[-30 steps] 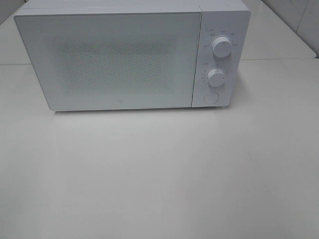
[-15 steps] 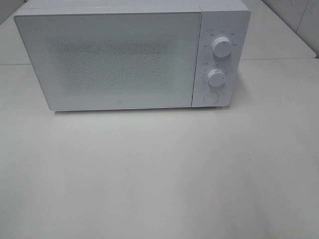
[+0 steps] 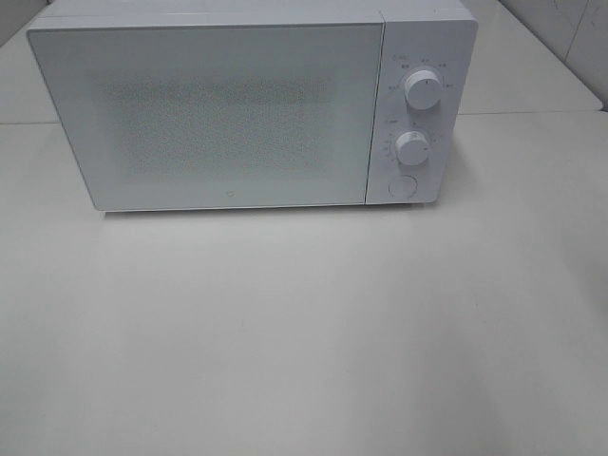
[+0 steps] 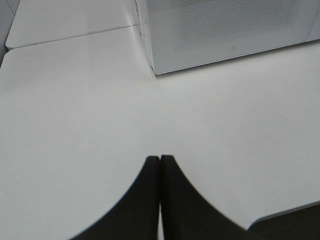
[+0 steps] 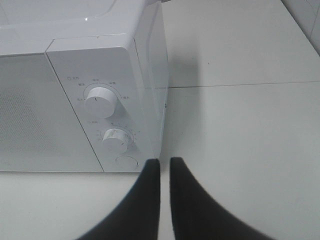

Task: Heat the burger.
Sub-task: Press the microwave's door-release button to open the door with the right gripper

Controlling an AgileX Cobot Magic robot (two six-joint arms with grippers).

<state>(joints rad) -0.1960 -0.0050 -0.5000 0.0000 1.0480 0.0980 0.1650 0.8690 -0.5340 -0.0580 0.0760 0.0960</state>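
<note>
- The burger is out of my sight; the microwave (image 3: pixel 237 114) is shut.
- My left gripper (image 4: pixel 160 158) is together, my right gripper (image 5: pixel 164 161) almost; both are empty.
- I should push the round button (image 5: pixel 126 161) straight.

Left wrist view: closed gripper over a white table, microwave corner beyond.

The left gripper (image 4: pixel 160 162) appeared as two dark fingers (image 4: pixel 145 200) pressed together, tips touching, with nothing between them. They hung above the bare white table (image 4: pixel 75 115). Across the table stood the white microwave (image 4: pixel 150 35), only its lower corner showing; its door (image 4: pixel 225 30) was shut and carried a fine dotted mesh panel. A thin seam (image 4: pixel 75 36) crossed the table surface beside the microwave.
</note>
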